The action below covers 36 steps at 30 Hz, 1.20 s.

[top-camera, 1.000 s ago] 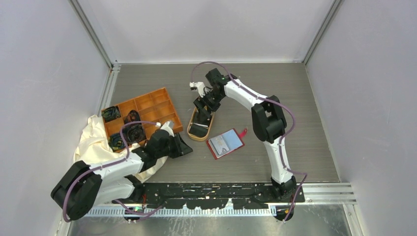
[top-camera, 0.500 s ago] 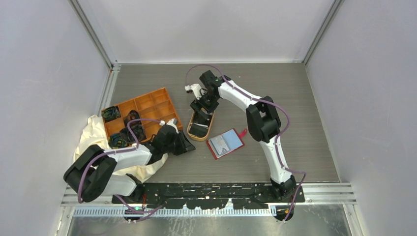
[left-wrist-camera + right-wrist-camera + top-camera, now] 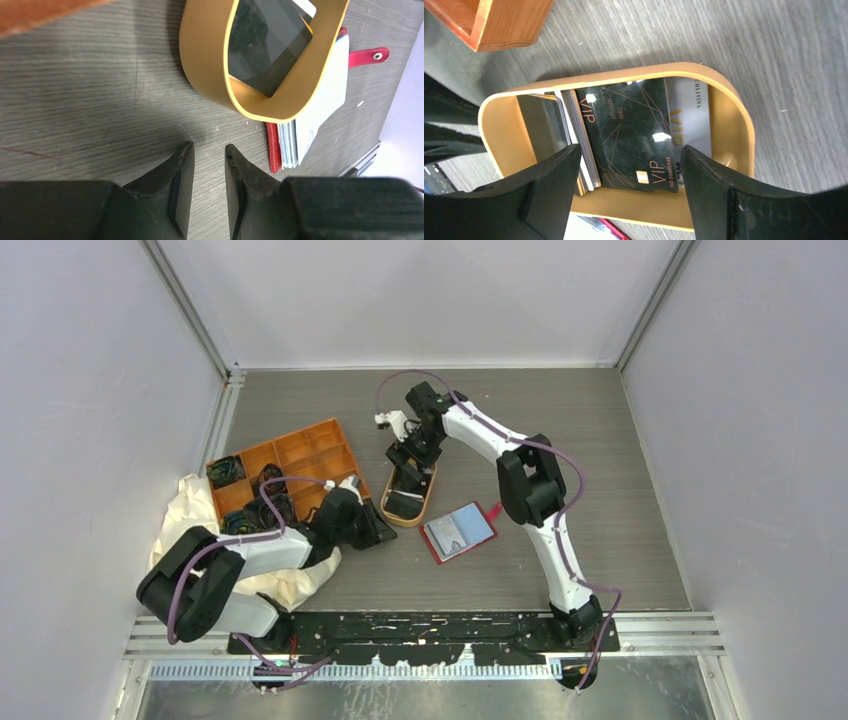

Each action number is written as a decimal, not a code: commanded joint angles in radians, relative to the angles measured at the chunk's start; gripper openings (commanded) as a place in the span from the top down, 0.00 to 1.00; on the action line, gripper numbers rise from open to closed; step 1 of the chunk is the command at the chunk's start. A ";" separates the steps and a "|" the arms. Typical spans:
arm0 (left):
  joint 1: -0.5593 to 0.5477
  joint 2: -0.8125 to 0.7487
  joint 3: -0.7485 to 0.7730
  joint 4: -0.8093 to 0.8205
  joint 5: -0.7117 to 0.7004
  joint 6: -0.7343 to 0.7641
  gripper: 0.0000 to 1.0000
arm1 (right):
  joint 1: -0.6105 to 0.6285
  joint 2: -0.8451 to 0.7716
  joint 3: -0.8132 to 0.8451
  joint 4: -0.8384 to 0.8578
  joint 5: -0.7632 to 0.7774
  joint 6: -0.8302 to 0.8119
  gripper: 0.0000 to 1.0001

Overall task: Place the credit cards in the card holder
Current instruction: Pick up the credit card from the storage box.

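Several credit cards lie stacked in an oval tan dish (image 3: 423, 501). A black VIP card (image 3: 629, 135) is on top, with a grey card (image 3: 689, 112) under it and more card edges (image 3: 581, 150) beside it. My right gripper (image 3: 630, 152) hangs open over the dish (image 3: 730, 125), one finger on each side of the black card. The red card holder (image 3: 458, 533) lies open on the table to the right of the dish, sleeves up. My left gripper (image 3: 209, 147) sits low on the table just left of the dish (image 3: 210, 80), jaws narrowly open and empty. The card holder (image 3: 320, 95) shows to the right of the dish.
An orange compartment tray (image 3: 300, 450) holding dark items stands at the left, its corner (image 3: 499, 20) close to the dish. A cream cloth (image 3: 195, 525) lies under my left arm. Grey walls enclose the table on three sides, and a black rail (image 3: 430, 632) runs along the near edge.
My left gripper has slid along the table toward the dish and narrowed slightly. My right gripper has shifted a little left over the dish.
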 commanded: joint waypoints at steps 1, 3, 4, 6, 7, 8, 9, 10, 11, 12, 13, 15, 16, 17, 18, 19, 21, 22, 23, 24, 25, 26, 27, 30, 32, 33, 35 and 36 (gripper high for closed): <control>0.028 0.013 0.043 0.023 0.012 0.027 0.70 | -0.011 -0.010 -0.009 -0.057 -0.101 -0.018 0.23; 0.042 0.023 0.053 0.018 0.021 0.037 0.70 | -0.017 -0.030 -0.033 -0.054 -0.121 -0.012 0.27; 0.049 0.030 0.057 0.018 0.026 0.042 0.70 | -0.021 -0.039 -0.043 -0.053 -0.133 -0.002 0.31; 0.064 0.046 0.067 0.020 0.040 0.048 0.70 | -0.033 -0.060 -0.065 -0.043 -0.162 0.020 0.35; 0.073 0.056 0.072 0.023 0.048 0.052 0.70 | -0.038 -0.070 -0.078 -0.038 -0.173 0.033 0.37; 0.079 0.064 0.078 0.025 0.056 0.054 0.71 | -0.044 -0.084 -0.090 -0.031 -0.184 0.046 0.39; 0.086 0.074 0.085 0.025 0.064 0.057 0.71 | -0.050 -0.093 -0.102 -0.024 -0.197 0.061 0.40; 0.092 0.083 0.094 0.026 0.072 0.062 0.71 | -0.057 -0.101 -0.114 -0.019 -0.210 0.074 0.42; 0.098 0.091 0.103 0.026 0.080 0.066 0.71 | -0.063 -0.110 -0.125 -0.013 -0.225 0.087 0.43; 0.105 0.102 0.112 0.024 0.089 0.070 0.71 | -0.070 -0.120 -0.138 -0.004 -0.247 0.106 0.45; 0.113 0.115 0.121 0.022 0.099 0.076 0.71 | -0.079 -0.128 -0.151 0.004 -0.263 0.121 0.46; 0.124 0.133 0.139 0.015 0.116 0.084 0.72 | -0.094 -0.145 -0.177 0.022 -0.300 0.146 0.47; 0.131 0.141 0.151 0.011 0.126 0.087 0.72 | -0.103 -0.152 -0.184 0.028 -0.321 0.160 0.48; 0.136 0.149 0.160 0.008 0.134 0.091 0.72 | -0.111 -0.158 -0.192 0.034 -0.340 0.173 0.48; 0.141 0.155 0.168 0.006 0.141 0.095 0.72 | -0.116 -0.162 -0.201 0.038 -0.359 0.184 0.49; 0.146 0.162 0.177 0.003 0.148 0.097 0.72 | -0.122 -0.167 -0.209 0.043 -0.377 0.195 0.49; 0.155 0.177 0.194 -0.002 0.161 0.104 0.73 | -0.128 -0.173 -0.224 0.053 -0.406 0.213 0.50; 0.160 0.183 0.202 -0.007 0.166 0.109 0.73 | -0.133 -0.178 -0.232 0.061 -0.419 0.225 0.51; 0.162 0.190 0.211 -0.011 0.171 0.112 0.73 | -0.134 -0.183 -0.242 0.071 -0.431 0.237 0.52; 0.165 0.195 0.223 -0.016 0.177 0.116 0.73 | -0.136 -0.189 -0.250 0.079 -0.440 0.247 0.52; 0.168 0.200 0.231 -0.021 0.182 0.118 0.73 | -0.139 -0.193 -0.257 0.088 -0.447 0.257 0.52; 0.170 0.205 0.239 -0.026 0.187 0.120 0.73 | -0.141 -0.199 -0.265 0.101 -0.454 0.272 0.53; 0.171 0.210 0.247 -0.029 0.190 0.122 0.73 | -0.143 -0.203 -0.272 0.113 -0.464 0.292 0.53; 0.172 0.222 0.267 -0.039 0.199 0.128 0.73 | -0.150 -0.211 -0.291 0.150 -0.479 0.334 0.55; 0.174 0.225 0.276 -0.044 0.204 0.131 0.73 | -0.152 -0.207 -0.301 0.166 -0.487 0.355 0.56; 0.174 0.227 0.280 -0.046 0.207 0.131 0.73 | -0.154 -0.202 -0.303 0.171 -0.488 0.363 0.56; 0.174 0.227 0.286 -0.051 0.210 0.133 0.73 | -0.154 -0.194 -0.306 0.178 -0.480 0.376 0.56; 0.173 0.228 0.288 -0.052 0.211 0.134 0.73 | -0.154 -0.189 -0.306 0.178 -0.470 0.381 0.55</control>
